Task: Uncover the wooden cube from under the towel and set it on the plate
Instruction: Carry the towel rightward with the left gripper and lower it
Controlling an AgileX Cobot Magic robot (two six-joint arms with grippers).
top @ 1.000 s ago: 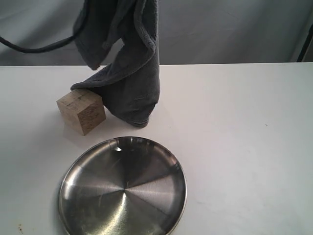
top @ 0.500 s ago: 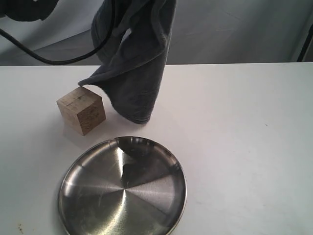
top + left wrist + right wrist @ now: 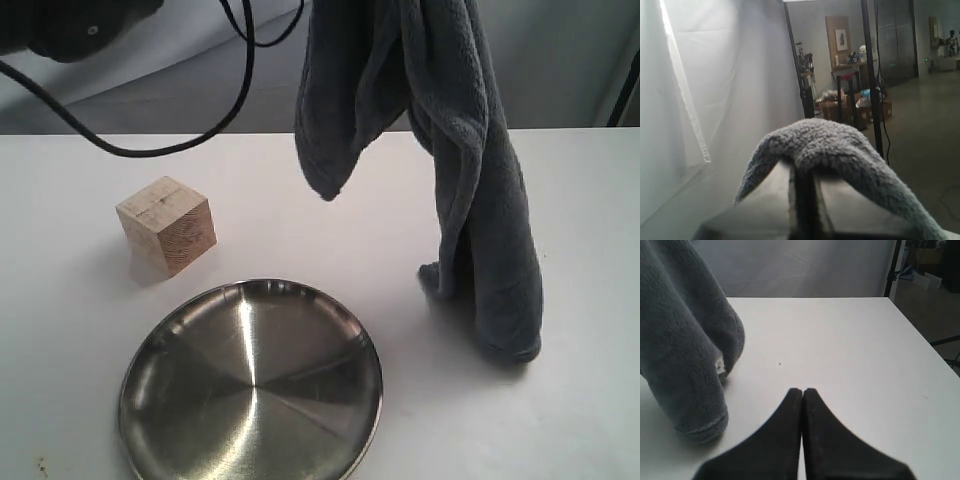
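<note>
The wooden cube stands bare on the white table at the left, with nothing over it. In front of it lies the round steel plate. The blue-grey towel hangs from above, its lower end resting on the table right of the plate. My left gripper is raised high and shut on the towel, which drapes over its tips; it is above the exterior view's top edge. My right gripper hovers low over the table beside the towel, shut and holding nothing.
A black cable loops down over the table's back left from the dark left arm. The white table ends at its far edge against a grey backdrop. A black stand pole rises past the table's corner.
The left gripper has carried the towel up and to the right, off the cube and past the plate. The cube and plate have not moved.
</note>
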